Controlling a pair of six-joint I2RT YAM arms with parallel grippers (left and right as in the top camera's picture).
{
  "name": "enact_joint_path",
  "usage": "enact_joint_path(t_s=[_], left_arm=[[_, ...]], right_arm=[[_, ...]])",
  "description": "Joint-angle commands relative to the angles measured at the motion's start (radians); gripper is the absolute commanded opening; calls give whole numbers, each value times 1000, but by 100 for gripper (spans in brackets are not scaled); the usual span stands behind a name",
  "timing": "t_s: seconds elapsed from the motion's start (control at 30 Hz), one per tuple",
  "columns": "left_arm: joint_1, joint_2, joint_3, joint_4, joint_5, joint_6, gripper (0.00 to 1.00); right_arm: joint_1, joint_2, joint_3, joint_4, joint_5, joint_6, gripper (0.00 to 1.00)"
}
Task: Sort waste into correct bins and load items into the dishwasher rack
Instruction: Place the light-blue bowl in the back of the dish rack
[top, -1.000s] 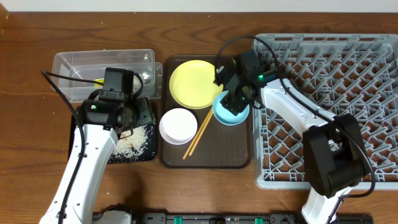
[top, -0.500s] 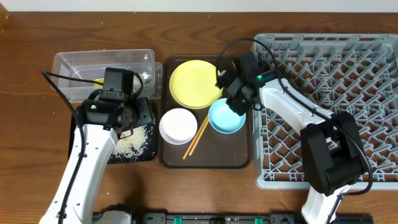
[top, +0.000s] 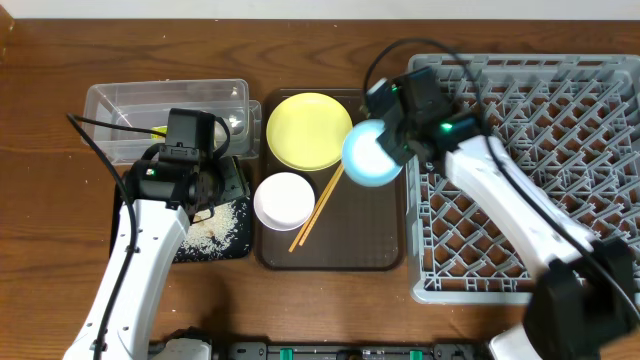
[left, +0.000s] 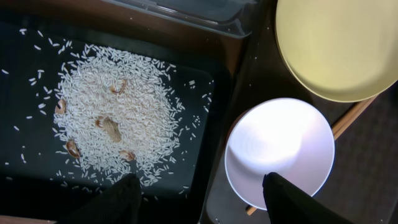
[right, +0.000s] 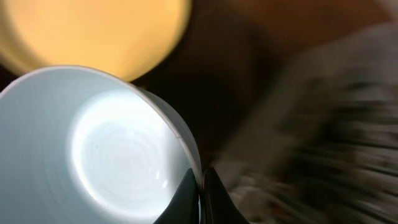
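My left tool (left: 202, 194) hangs spread over the black tray (left: 25, 155) at 9 o'clock on the table (top: 40, 200). The rice (left: 137, 106) lies beneath it, and the white bowl (left: 280, 146) sits at its 3 o'clock. My right tool (right: 202, 186) pinches the rim of the light blue bowl (right: 93, 143). The bowl is tilted above the 2 o'clock corner of the serving tray (top: 370, 240), just at 9 o'clock of the rack (top: 520, 62). Judgement: the bowl is rigid and glossy, likely slippery and prone to chipping. A rim grip lets it swing, so grip deep across the wall.

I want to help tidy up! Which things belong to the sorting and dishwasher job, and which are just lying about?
Part of the job: light blue bowl, yellow plate, white bowl, chopsticks, rice, black tray, clear tub, grey rack.
Just lying about: brown serving tray, wooden table.
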Motion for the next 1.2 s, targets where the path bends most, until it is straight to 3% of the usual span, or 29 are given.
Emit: enact_joint_path(t_s=[0.0,0.4,0.87,1.17], left_arm=[[3,6,-3,-5,-15,-10,66],[3,6,-3,2,-15,-10,66],[3,6,-3,10,-15,-10,67],[3,6,-3,10,-15,-10,67]], right_arm=[[-22,-85,25,53,296,61,1],[-114,-25,24,351,887,-56,1],[-89,222,24,457,953,-51,1],[-14,233,24,334,948,67,3]])
